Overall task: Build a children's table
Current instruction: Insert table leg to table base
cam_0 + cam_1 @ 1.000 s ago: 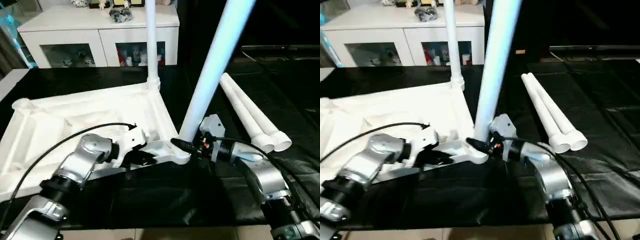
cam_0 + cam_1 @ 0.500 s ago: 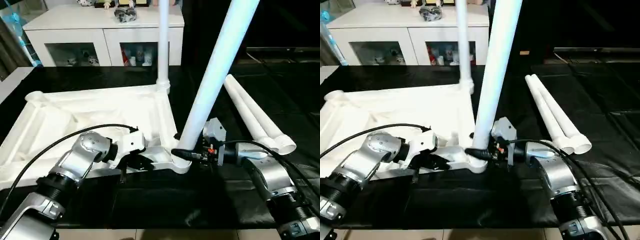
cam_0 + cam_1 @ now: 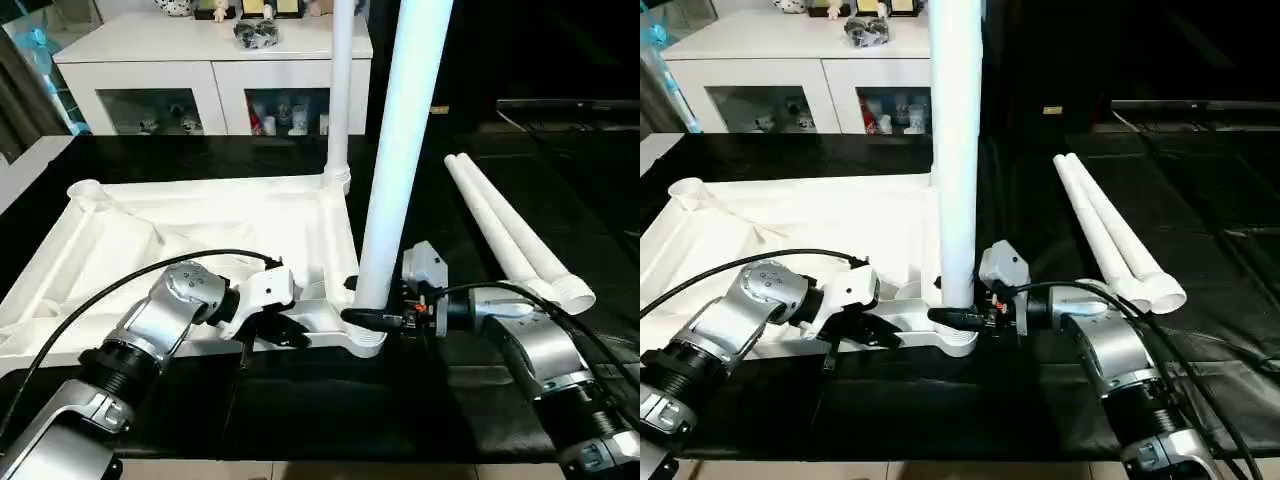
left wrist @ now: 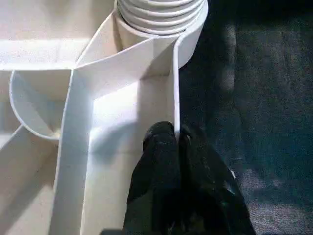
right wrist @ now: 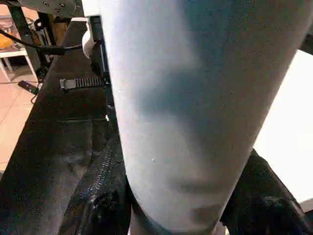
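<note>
The white table top (image 3: 190, 225) lies upside down on the black mat, ribs facing up. One leg (image 3: 340, 100) stands upright in its far right corner socket. A second leg (image 3: 405, 150) stands nearly upright in the near right corner socket (image 3: 365, 340); my right gripper (image 3: 368, 312) is shut around its base, with black fingers (image 5: 266, 200) on both sides of the tube (image 5: 195, 98). My left gripper (image 3: 293, 337) is shut on the top's thin near rim wall (image 4: 174, 98), just left of that socket. Two more legs (image 3: 510, 235) lie side by side on the mat to the right.
A white cabinet with glass doors (image 3: 210, 80) stands behind the mat, small figures on top. The black mat (image 3: 300, 410) runs to the near edge, with light floor below. A black cable (image 3: 120, 280) loops over my left forearm.
The leg in my right gripper has swung from leaning right to nearly upright in the near corner socket. The left gripper has kept its hold on the rim. The camera has also shifted.
</note>
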